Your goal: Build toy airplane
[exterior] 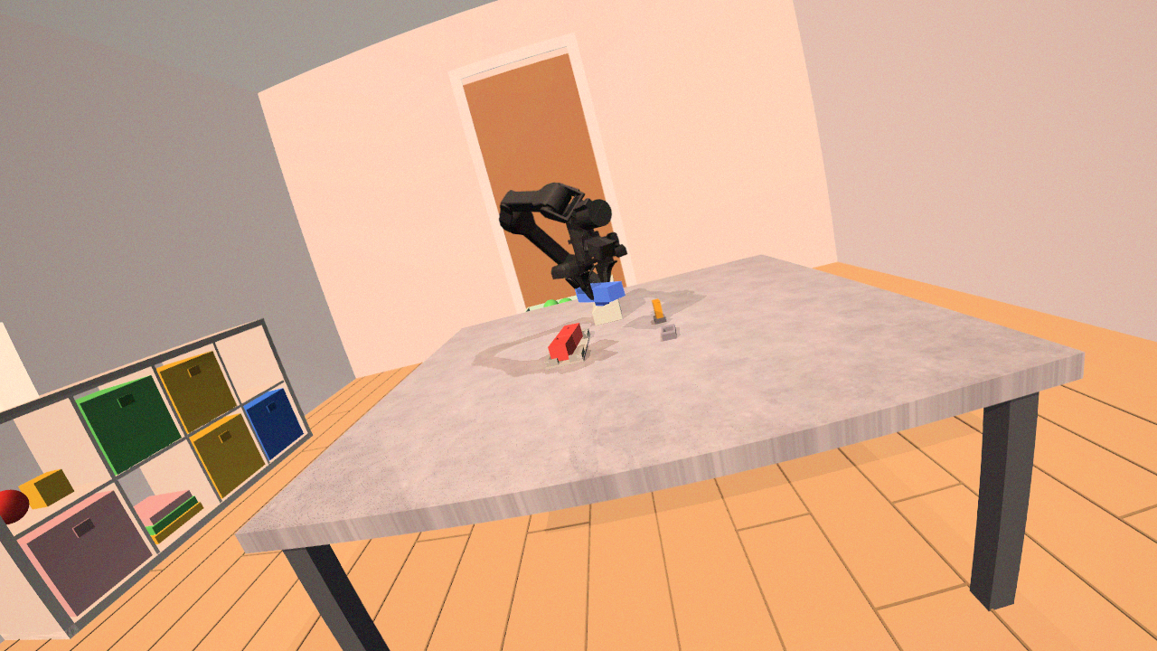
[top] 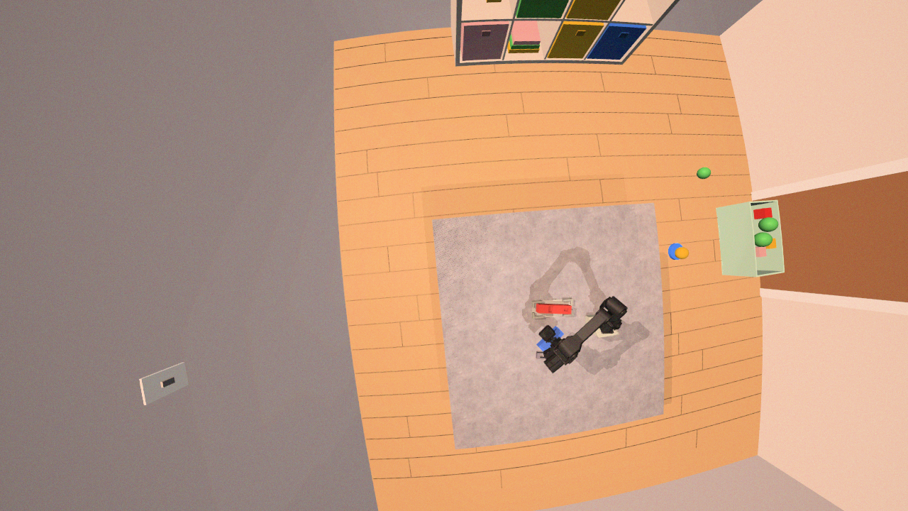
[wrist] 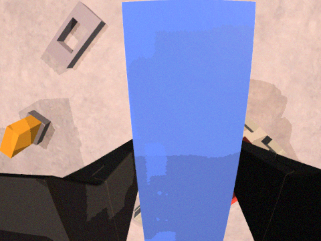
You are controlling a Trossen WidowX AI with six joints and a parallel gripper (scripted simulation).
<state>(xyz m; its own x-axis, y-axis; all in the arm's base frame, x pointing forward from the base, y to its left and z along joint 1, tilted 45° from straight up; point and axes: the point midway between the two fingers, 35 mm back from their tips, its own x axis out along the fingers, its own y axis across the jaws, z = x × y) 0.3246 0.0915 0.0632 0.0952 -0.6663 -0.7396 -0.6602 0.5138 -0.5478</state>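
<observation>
My gripper (exterior: 601,288) (wrist: 181,144) is shut on the blue wing (top: 543,345) (exterior: 612,292) (wrist: 187,94), held above the table; its tab is not visible. In the top view the arm hides the fingertips. The red fuselage (top: 553,309) (exterior: 565,341) lies in the pale cradle (top: 543,301) (exterior: 552,362) (wrist: 255,131), off to one side of the wing. Whether it sits fully flat is hard to tell. The orange tail fin (exterior: 657,308) (wrist: 20,134) stands upright in a small dark grey base, away from the fuselage.
A small grey block (top: 539,355) (exterior: 668,333) (wrist: 87,23) with a rectangular slot lies near the tail fin. A cream wedge-shaped block (top: 607,333) (exterior: 606,313) stands near the arm's base. All are on the grey table (top: 495,394) (exterior: 728,388).
</observation>
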